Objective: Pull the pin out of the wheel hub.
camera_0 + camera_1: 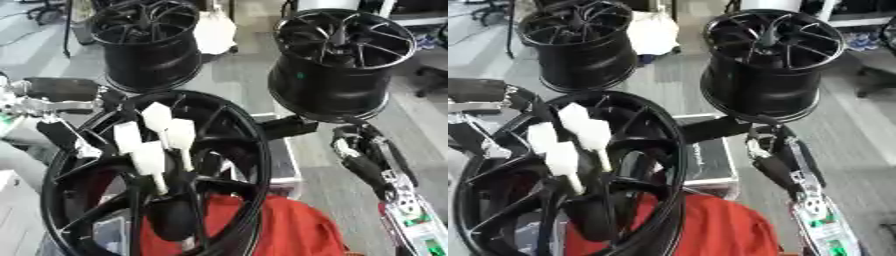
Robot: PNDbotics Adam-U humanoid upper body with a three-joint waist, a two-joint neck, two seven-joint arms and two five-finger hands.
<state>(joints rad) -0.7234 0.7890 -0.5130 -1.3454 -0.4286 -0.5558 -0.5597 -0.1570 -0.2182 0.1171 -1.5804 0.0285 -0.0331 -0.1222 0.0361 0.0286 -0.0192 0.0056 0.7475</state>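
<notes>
Black spoked wheel hub bears white tapered pins; right hand curled, empty.

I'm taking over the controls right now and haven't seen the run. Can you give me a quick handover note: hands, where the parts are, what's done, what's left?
Left hand: at the left rim of the near wheel hub; whether its fingers grip cannot be told.
Right hand: right of that hub, fingers curled, holding nothing.
Near wheel hub: stands in front, over a red cloth. Four white pins sit clustered among its spokes.
Two more black wheel hubs stand farther back.
Done: no pin is seen out of the hub.
Left: take hold of a white pin and pull it out.
</notes>
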